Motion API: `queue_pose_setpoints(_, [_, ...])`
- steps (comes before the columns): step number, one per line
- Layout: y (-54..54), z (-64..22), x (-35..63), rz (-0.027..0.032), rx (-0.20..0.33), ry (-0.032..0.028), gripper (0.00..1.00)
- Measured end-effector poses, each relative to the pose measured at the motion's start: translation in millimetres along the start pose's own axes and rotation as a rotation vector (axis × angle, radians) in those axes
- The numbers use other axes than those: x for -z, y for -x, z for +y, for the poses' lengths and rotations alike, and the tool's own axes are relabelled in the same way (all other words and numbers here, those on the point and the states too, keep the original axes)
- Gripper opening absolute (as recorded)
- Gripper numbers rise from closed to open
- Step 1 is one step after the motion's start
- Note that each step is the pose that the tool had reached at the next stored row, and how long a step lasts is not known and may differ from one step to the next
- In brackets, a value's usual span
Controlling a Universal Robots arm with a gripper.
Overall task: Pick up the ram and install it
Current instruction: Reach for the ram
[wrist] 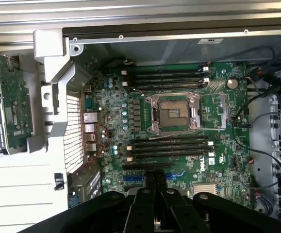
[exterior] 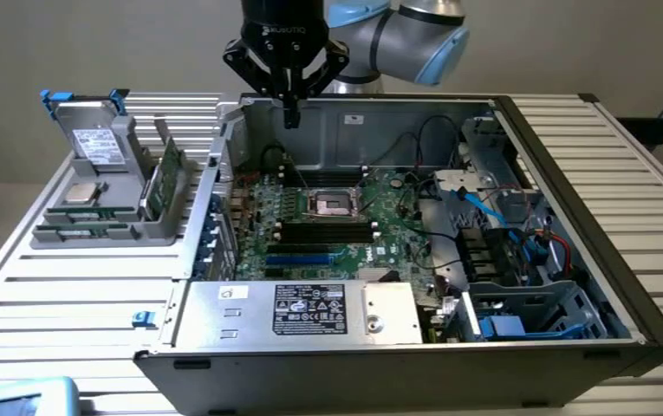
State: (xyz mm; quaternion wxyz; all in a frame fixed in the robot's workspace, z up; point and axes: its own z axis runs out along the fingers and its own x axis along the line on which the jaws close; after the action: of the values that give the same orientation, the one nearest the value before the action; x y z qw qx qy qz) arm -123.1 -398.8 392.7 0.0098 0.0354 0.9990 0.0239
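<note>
Ram [exterior: 171, 180] upright in grey holder [exterior: 88, 230] on slatted table [exterior: 65, 295]; gripper [exterior: 292, 114] closed, empty, above open computer case [exterior: 424, 121].

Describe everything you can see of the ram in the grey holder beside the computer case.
The ram is a long, narrow green circuit board, thin and rigid-looking. It stands in a slot of the grey holder, leaning slightly, on the exterior view's left of the open computer case. The wrist view shows small dark chips on the wider green card beside it. Only the holder touches it. The gripper is apart from it, above the case's interior.
</note>
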Motion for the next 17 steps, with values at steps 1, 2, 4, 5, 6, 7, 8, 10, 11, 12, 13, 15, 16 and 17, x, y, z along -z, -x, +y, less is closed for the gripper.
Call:
queue_pose_setpoints(1, [-1.8, -0.1, 0.0, 0.0, 0.0, 0.0, 0.11])
queue_pose_setpoints(2, [-4.2, -0.3, 0.0, 0.0, 0.0, 0.0, 0.11])
queue_pose_setpoints(4, [-9.4, -0.7, 0.1, -0.0001, 0.0, 0.0002, 0.11])
queue_pose_setpoints(5, [-11.7, -0.8, 0.2, -0.0001, 0.0, 0.0001, 0.11])
queue_pose_setpoints(6, [-13.7, -1.0, 0.2, -0.0001, 0.0, 0.0002, 0.11])
queue_pose_setpoints(7, [-15.7, -1.1, 0.2, -0.0001, 0.0, 0.0002, 0.11])
queue_pose_setpoints(8, [-17.8, -1.3, 0.2, -0.0001, 0.0, 0.0002, 0.11])
queue_pose_setpoints(10, [-22.8, -1.6, 0.4, 0.0, 0.0, 0.0002, 0.11])
queue_pose_setpoints(11, [-25.7, -1.8, 0.4, -0.0001, 0.001, 0.0002, 0.11])
queue_pose_setpoints(12, [-28.8, -2.0, 0.5, 0.0, 0.001, 0.0001, 0.11])
queue_pose_setpoints(13, [-32.3, -2.3, 0.5, -0.0001, 0.001, 0.0002, 0.11])
queue_pose_setpoints(15, [-39.6, -2.8, 0.7, 0.0, 0.002, 0.0001, 0.11])
queue_pose_setpoints(16, [-43.4, -3.1, 0.8, 0.0, 0.002, 0.0002, 0.11])
queue_pose_setpoints(17, [-47.3, -3.3, 0.9, 0.0, 0.002, 0.0002, 0.11])
